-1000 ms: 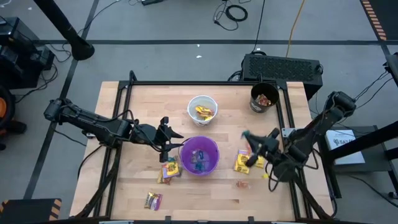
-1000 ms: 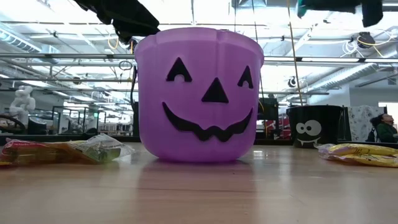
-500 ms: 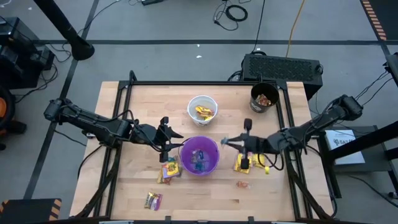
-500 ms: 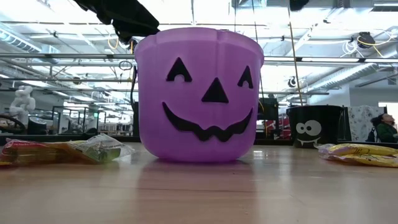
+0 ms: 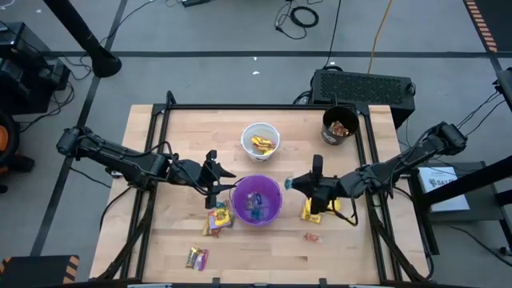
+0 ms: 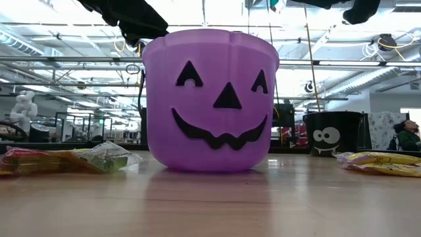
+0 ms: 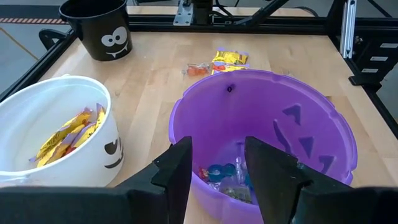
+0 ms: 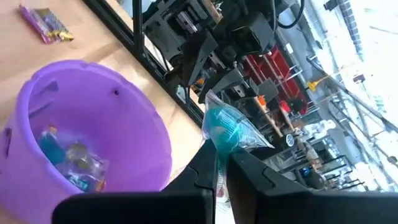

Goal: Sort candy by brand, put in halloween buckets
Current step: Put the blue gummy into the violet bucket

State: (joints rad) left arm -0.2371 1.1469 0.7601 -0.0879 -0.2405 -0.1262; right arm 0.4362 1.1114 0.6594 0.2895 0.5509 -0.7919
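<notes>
The right gripper (image 5: 290, 184) hung just beside the right rim of the purple bucket (image 5: 257, 199), its fingers pinched tight on a blue-green wrapped candy (image 8: 222, 129). In the right wrist view that sweet stuck out past the fingertips, above and to the side of the bucket's open mouth, and its brand could not be read. From above it showed only as a pale speck at the fingertips.

The left gripper (image 5: 214, 181) waited at the bucket's left rim with its fingers (image 7: 177, 169) parted and nothing between them; they hid part of the bucket's near wall in the left wrist view.

Inside the purple bucket lay a few blue and clear-wrapped sweets (image 7: 219, 172), too small to name. The white bucket (image 5: 261, 141) held yellow packets (image 7: 64, 132), and the black bucket (image 5: 339, 126) held some orange pieces, hard to make out. More yellow packets (image 5: 313, 211) lay on the table (image 5: 176, 136), partly covered by the right arm. The low view cut off both grippers at its top edge.
</notes>
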